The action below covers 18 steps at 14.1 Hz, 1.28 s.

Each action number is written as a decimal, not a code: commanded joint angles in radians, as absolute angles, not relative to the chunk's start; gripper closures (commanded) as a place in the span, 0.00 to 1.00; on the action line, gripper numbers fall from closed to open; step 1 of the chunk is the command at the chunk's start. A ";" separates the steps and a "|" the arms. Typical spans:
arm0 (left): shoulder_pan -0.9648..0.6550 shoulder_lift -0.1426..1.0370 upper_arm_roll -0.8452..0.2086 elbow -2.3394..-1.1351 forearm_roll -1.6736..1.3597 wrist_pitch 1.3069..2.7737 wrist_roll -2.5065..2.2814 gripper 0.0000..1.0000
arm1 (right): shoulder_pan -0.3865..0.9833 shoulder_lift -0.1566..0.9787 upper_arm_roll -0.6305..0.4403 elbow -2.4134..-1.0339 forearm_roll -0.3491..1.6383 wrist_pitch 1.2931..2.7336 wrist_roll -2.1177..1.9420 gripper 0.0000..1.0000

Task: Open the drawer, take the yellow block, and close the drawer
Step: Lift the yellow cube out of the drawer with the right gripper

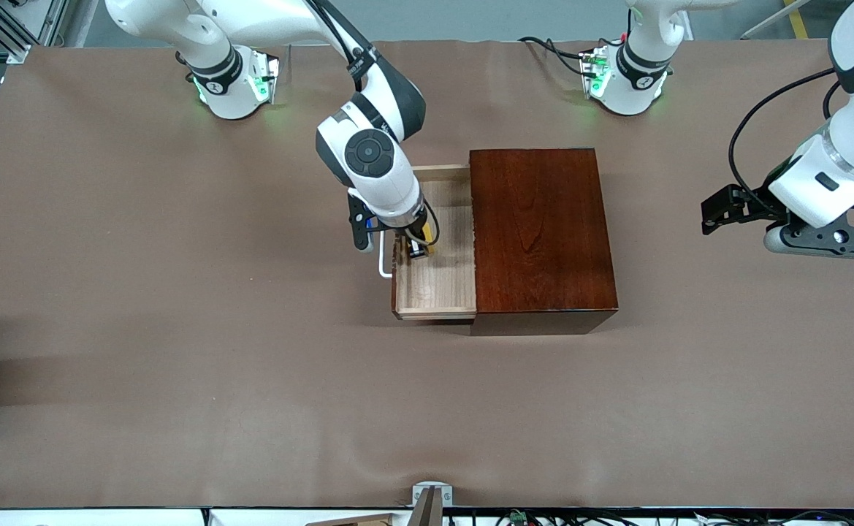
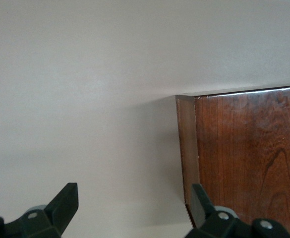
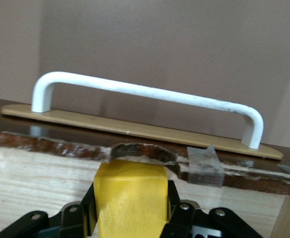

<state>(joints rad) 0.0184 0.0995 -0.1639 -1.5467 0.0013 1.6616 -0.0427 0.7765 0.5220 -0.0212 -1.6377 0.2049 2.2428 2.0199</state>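
The drawer point(image 1: 437, 292) stands pulled out of the dark wooden box point(image 1: 540, 234), toward the right arm's end of the table, its white handle point(image 1: 383, 264) on the front. My right gripper point(image 1: 419, 250) reaches down into the tray and is shut on the yellow block point(image 1: 430, 245). In the right wrist view the yellow block point(image 3: 130, 193) fills the gap between the black fingers point(image 3: 173, 210), just inside the drawer front below the handle point(image 3: 149, 94). My left gripper point(image 1: 715, 212) waits open over bare table at the left arm's end, with the box point(image 2: 244, 153) showing beside one of its fingers point(image 2: 65, 203).
The box sits mid-table with brown tablecloth point(image 1: 178, 329) on all sides. Both arm bases point(image 1: 233, 84) stand along the table edge farthest from the front camera. A small metal bracket point(image 1: 432, 497) sits at the edge nearest the front camera.
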 commanded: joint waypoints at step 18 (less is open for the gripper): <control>-0.081 0.098 -0.303 -1.496 -0.063 1.654 -0.026 0.00 | 0.298 0.354 -0.015 -1.594 0.181 1.838 0.858 1.00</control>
